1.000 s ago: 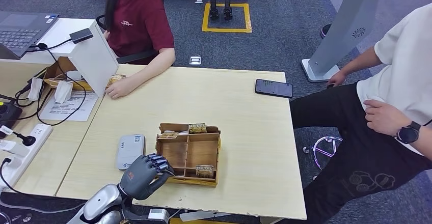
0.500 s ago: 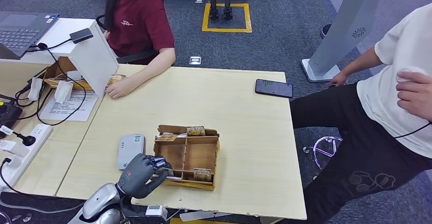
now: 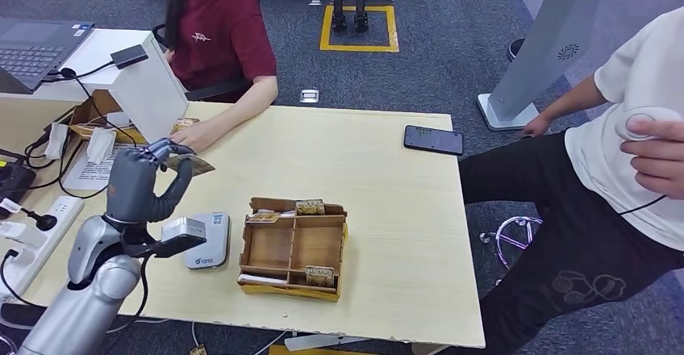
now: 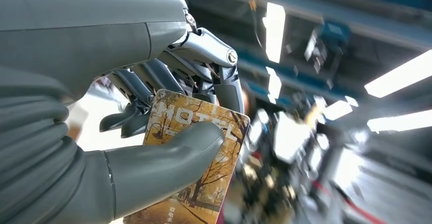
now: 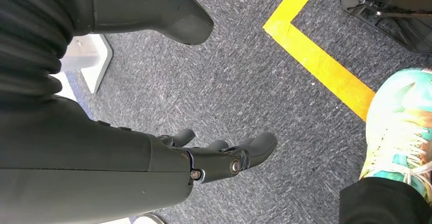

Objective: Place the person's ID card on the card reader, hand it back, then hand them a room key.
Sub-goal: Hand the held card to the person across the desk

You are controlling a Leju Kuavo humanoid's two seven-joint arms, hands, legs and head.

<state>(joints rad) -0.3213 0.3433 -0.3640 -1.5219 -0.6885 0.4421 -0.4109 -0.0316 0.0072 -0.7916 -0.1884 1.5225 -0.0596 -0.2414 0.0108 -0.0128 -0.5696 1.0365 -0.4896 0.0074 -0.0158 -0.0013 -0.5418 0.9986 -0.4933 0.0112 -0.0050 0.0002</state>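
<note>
**Left hand raised with a hotel key card**

Over the left half of the frame in the head view, my left hand (image 3: pixel 143 179) is lifted above the table (image 3: pixel 379 185), palm turned inward and fingers pointing up, the silver forearm rising from the lower left corner. It pinches a room key (image 3: pixel 187 164) between the thumb and the darker fingers; the card sticks out toward the right of the hand, close to the hand of the seated person in the dark red shirt (image 3: pixel 218 36), whose hand (image 3: pixel 192 137) rests on the table edge at upper left. From the left wrist view the grip is plain: my thumb (image 4: pixel 168 163) presses across the face of the room key (image 4: pixel 204 147), which carries an autumn tree picture and the word HOTEL, and my fingers (image 4: pixel 153 79) back it from behind.

My right hand (image 5: pixel 214 158) hangs above the grey carpet, fingers loosely apart, holding nothing.

Lower centre of the head view, the wooden tray (image 3: pixel 292 250) sits on the table, divided into compartments. 1 card stands in the far compartment, another lies beside it at the far left, 1 stands in the near right compartment, and a pale card lies flat in the near left one. The card reader (image 3: pixel 208 240) lies just left of the tray, partly behind my wrist.

A phone (image 3: pixel 433 139) lies near the table's far right edge.
</note>
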